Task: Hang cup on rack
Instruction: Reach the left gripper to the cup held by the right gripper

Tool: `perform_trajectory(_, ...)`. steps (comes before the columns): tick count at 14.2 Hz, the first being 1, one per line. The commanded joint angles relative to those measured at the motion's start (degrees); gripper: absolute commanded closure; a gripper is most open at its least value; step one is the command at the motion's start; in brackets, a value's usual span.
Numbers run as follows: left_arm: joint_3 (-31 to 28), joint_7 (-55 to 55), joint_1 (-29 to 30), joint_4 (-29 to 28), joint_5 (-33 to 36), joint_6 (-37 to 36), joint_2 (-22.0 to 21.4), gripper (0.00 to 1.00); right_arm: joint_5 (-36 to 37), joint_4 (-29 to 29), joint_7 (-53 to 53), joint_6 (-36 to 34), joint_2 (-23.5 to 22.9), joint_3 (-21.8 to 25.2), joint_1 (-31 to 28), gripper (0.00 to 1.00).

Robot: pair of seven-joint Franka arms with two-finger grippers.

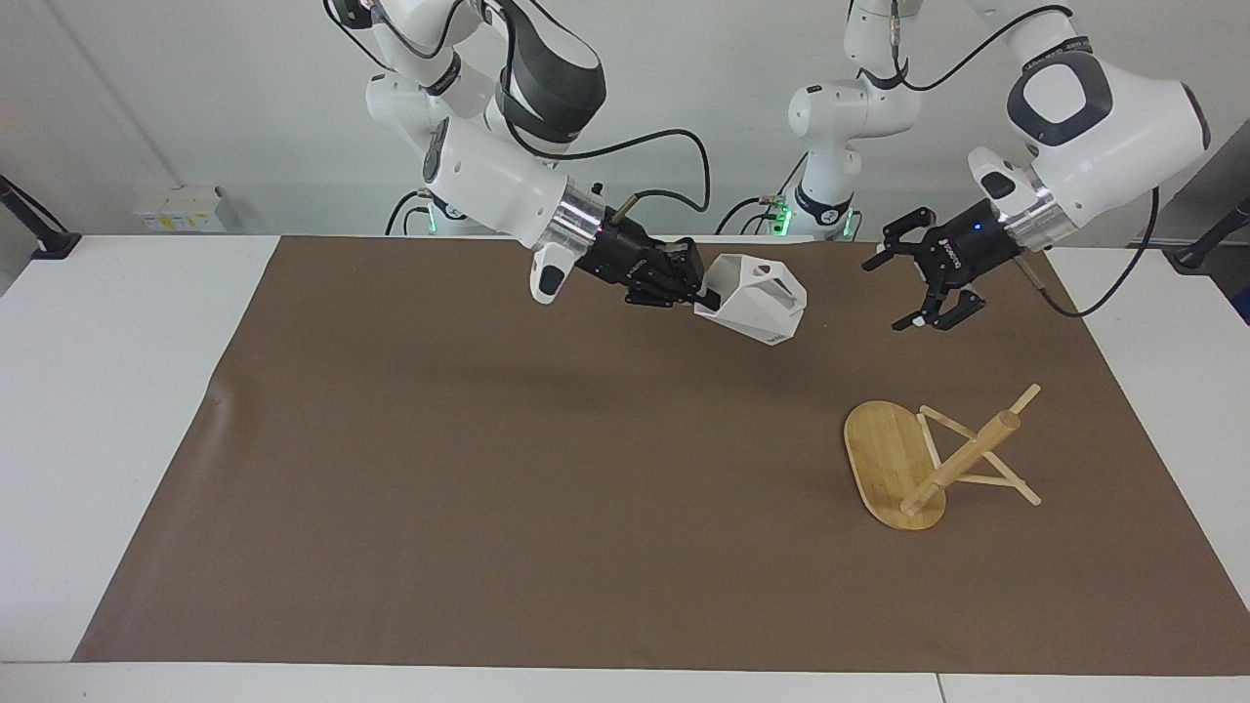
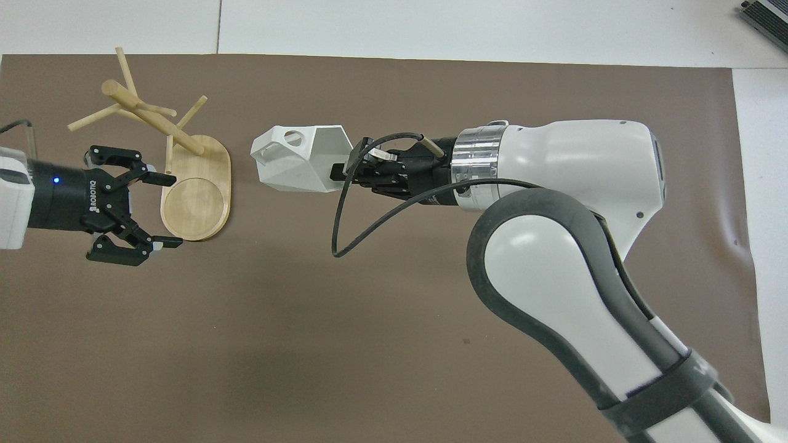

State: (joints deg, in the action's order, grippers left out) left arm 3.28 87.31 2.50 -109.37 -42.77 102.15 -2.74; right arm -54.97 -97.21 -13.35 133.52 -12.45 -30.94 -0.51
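the right gripper [image 1: 699,289] pinches the cup [image 1: 754,298] by its rim, holding it in the air over the brown mat [image 1: 488,469], handle hole up. the rack [image 1: 933,457] stands upright toward the left arm's end of the table, base flat on the mat. the left gripper [image 1: 918,285] hangs w/ fingers spread, over the mat near the rack. it should prob. keep the rack upright as the cup's handle hole goes over a peg. count: 1 cup, 1 rack, approx. 4 pegs, hard to tell.
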Motion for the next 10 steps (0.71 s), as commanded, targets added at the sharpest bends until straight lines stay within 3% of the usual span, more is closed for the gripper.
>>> perform_trajectory(1, -0.38, 3.82, -4.33, -1.20, -4.85, 4.71, 0.89, 0.00, 1.71, 0.09, -2.12, 0.34, 0.23, -1.14, -0.37, 1.00)
perform_trajectory(10, -0.03, 3.66, -9.27, -1.02, -10.31, 10.70, 1.16, 0.00, 2.85, -0.35, -4.32, 3.24, -0.03, -3.16, -0.54, 1.00)
